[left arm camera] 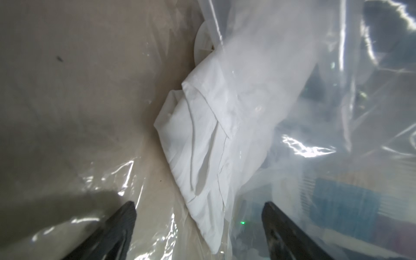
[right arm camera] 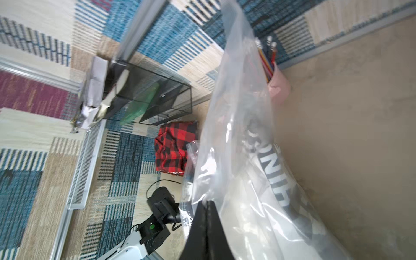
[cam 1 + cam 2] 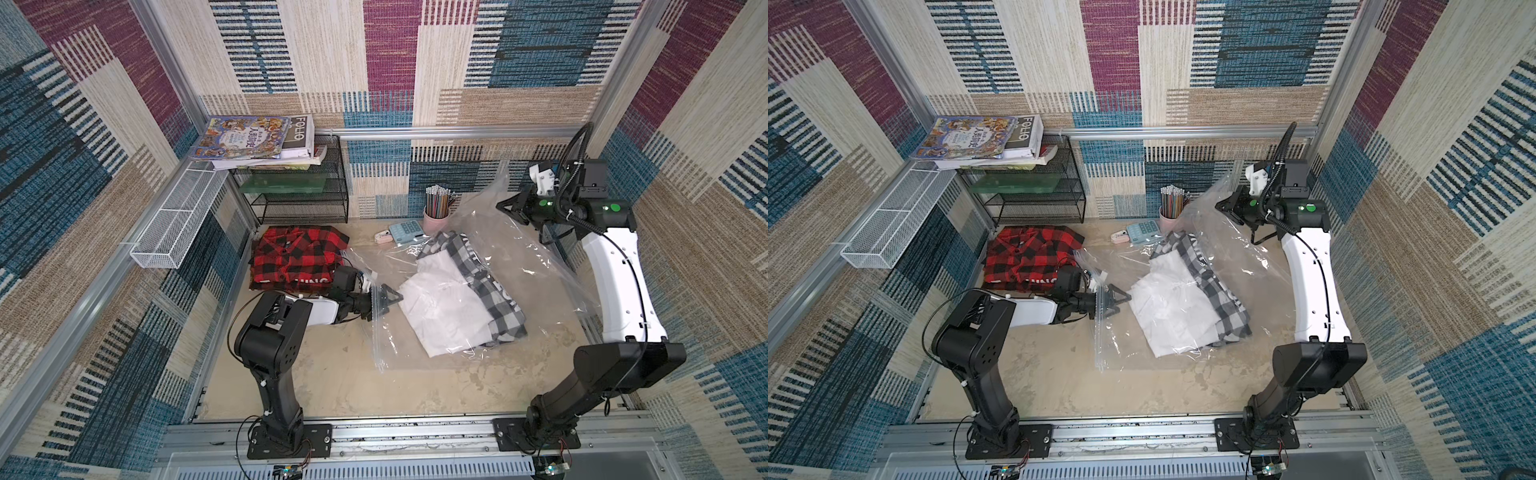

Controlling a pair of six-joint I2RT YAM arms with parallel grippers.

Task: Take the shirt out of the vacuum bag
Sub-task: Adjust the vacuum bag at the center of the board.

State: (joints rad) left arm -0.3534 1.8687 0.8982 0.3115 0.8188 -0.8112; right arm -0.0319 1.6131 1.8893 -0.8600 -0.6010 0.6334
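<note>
Tabletop [image 3: 332, 382], vacuum bag [image 3: 519, 249] — white shirt [image 3: 440, 311] inside

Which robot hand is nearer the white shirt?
Left. The left gripper is open beside the white shirt at the mouth of the vacuum bag; the right gripper pinches the bag's raised end.

Bag [image 3: 519, 249]: clear plastic, glossy, crinkled. White shirt [image 3: 444, 307] inside: matt cloth, creased. Red checked shirt [image 3: 299, 253], ten o'clock: woven cloth. Rack [image 3: 299, 199], eleven o'clock: black metal mesh. Tabletop [image 3: 324, 382]: matt, mottled.

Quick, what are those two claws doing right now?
Left gripper: open, at the vacuum bag's mouth.
Right gripper: shut on the vacuum bag.
</note>
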